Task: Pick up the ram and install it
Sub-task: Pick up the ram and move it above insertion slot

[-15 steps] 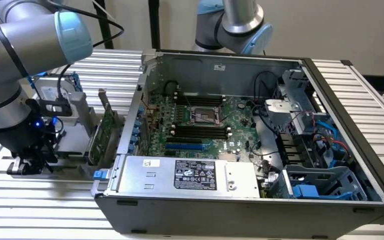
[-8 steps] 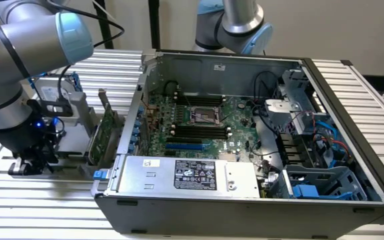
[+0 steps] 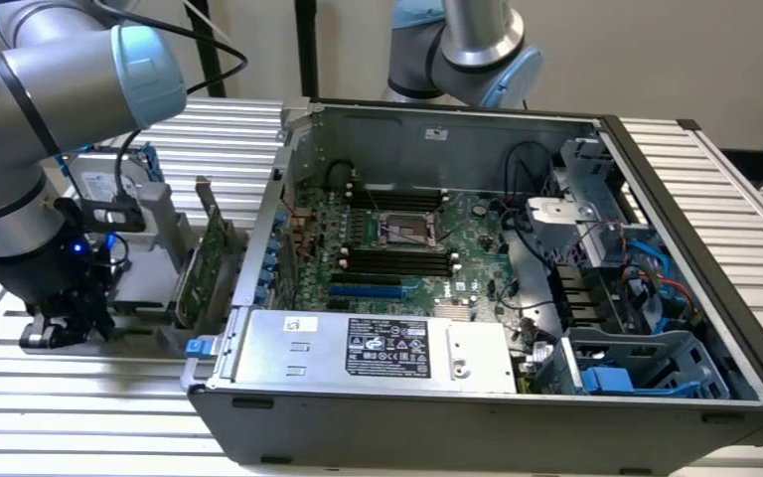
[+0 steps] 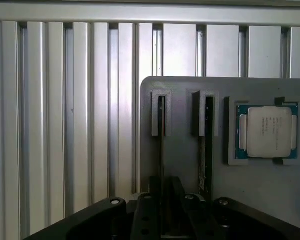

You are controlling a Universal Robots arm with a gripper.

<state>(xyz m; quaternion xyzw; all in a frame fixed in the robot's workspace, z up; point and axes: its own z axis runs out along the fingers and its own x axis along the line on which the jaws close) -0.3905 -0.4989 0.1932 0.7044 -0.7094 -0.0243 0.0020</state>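
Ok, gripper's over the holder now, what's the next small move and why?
Probably ease straight up with the ram in the slot farther from the CPU: the gripper is lined up with that stick's edge, and it sits seated in the gray holder, not lifted.

Silver arm [image 3: 24,149], black end effector [image 3: 56,333]
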